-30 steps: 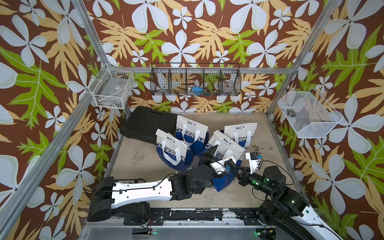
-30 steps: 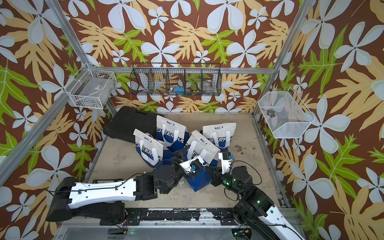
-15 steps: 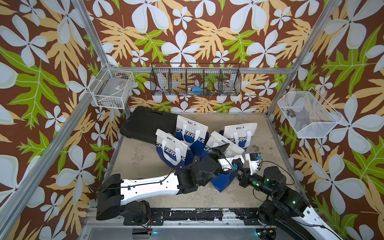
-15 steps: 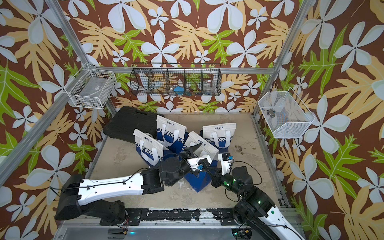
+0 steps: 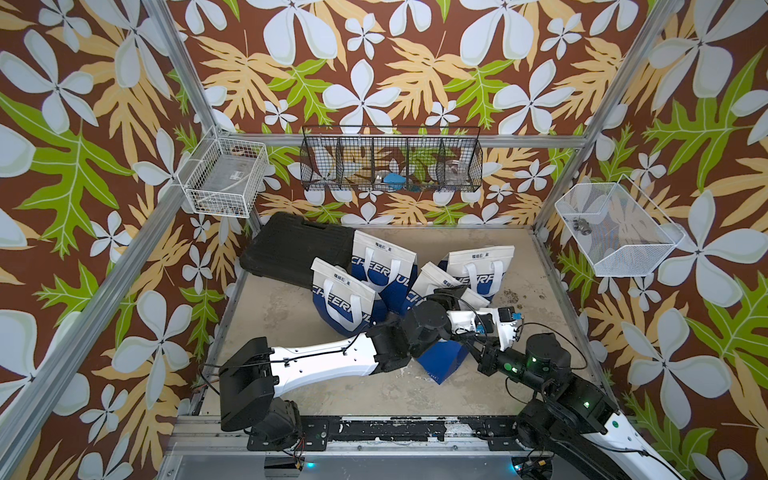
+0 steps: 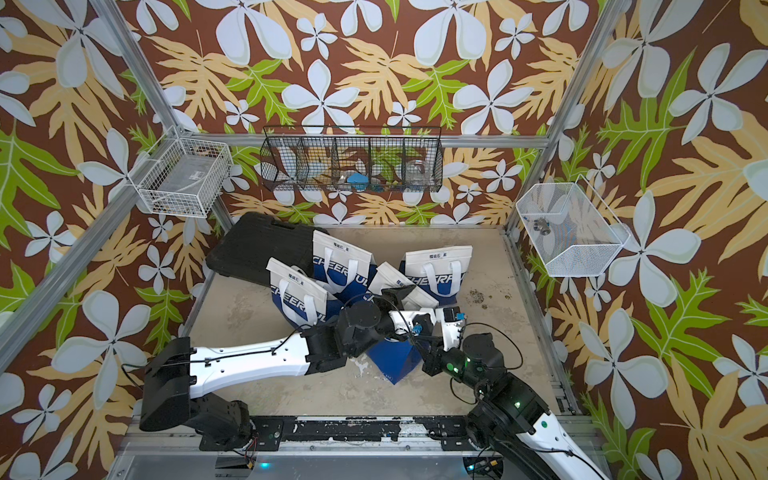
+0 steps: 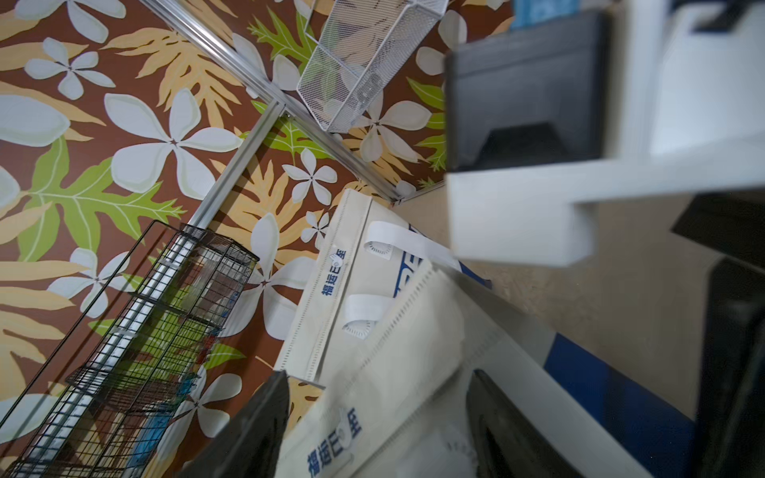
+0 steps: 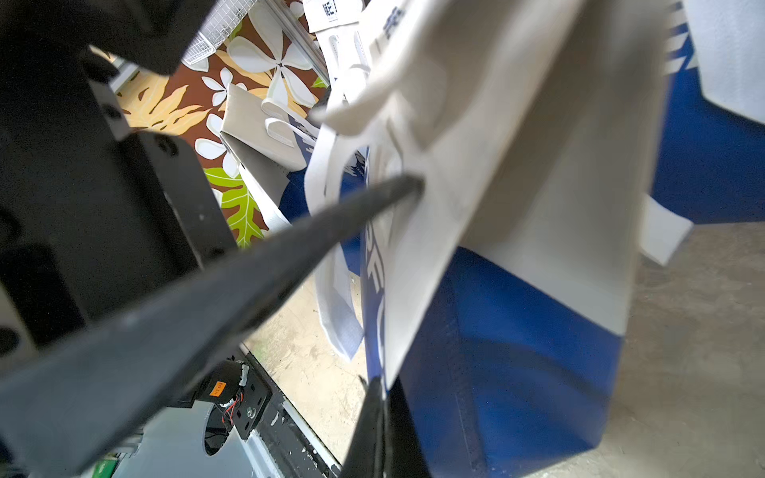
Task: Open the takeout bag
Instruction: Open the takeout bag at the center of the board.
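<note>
Several other bags (image 5: 384, 270): white above and blue below, stood close together at the middle of the worktop (image 5: 282, 316), behind both arms.
Takeout bag (image 5: 440, 361): nearest the front, just ahead of that cluster and between the two arms; in both top views its blue base rested tilted on the worktop, its upper part hidden under the left wrist.
Right fingers (image 8: 372, 426): closed together, pinching the takeout bag's side edge about where white met blue.
Left fingers (image 7: 256, 426): parted, with a white bag top bearing blue print between them; whether they touched it could not be told, nor surely which bag it was.
Black case (image 5: 299, 245): lay flat at the back left of the worktop, one bag standing just in front of its right end.
Black wire rack (image 5: 390, 166): hung on the back wall, small items inside.
White wire basket (image 5: 216, 203): fixed at the left post.
White mesh basket (image 5: 623, 257): on the right wall, a small grey object in it.
</note>
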Robot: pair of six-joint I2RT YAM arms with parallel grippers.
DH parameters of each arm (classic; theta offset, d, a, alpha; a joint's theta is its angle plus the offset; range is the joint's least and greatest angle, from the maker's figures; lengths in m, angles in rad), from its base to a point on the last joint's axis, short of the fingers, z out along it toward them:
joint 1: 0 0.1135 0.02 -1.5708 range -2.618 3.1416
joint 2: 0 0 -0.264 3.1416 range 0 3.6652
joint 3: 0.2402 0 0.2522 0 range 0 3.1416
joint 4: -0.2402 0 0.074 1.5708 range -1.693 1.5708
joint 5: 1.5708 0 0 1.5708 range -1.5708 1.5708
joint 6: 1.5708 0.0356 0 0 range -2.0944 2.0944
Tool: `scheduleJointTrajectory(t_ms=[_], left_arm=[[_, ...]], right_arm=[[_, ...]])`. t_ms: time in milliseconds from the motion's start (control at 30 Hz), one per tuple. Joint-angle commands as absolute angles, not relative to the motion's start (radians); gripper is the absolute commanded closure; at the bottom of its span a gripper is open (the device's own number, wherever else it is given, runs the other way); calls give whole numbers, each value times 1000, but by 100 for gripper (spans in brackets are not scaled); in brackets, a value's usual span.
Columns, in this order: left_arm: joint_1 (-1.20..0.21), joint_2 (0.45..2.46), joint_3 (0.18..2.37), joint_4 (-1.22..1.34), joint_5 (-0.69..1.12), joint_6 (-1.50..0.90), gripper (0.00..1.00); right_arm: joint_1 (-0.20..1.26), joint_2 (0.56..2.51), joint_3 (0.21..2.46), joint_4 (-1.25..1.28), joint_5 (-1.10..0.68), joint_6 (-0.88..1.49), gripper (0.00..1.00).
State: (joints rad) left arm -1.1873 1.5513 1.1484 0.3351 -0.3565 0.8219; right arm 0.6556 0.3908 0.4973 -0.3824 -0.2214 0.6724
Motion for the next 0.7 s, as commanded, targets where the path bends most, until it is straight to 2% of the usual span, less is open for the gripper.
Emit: scheduleJointTrajectory(t_ms=[0, 67, 233, 367, 467, 667], left_arm=[[-1182, 1576, 1167, 366, -350, 853, 31], [-1178, 1597, 1174, 365, -351, 865, 32], [-1162, 1633, 1180, 383, -363, 875, 44], [-1152, 1666, 1199, 391, -362, 900, 68], [-1152, 1685, 1205, 422, -365, 930, 98], [-1136, 1643, 1193, 408, -376, 927, 100]], right_arm=[[656, 388, 495, -370, -239, 651, 100], [656, 383, 496, -370, -240, 649, 100], [657, 369, 497, -378, -240, 646, 100], [657, 359, 497, -394, -233, 644, 100], [657, 356, 494, -405, -222, 643, 100], [657, 336, 495, -452, -142, 662, 100]])
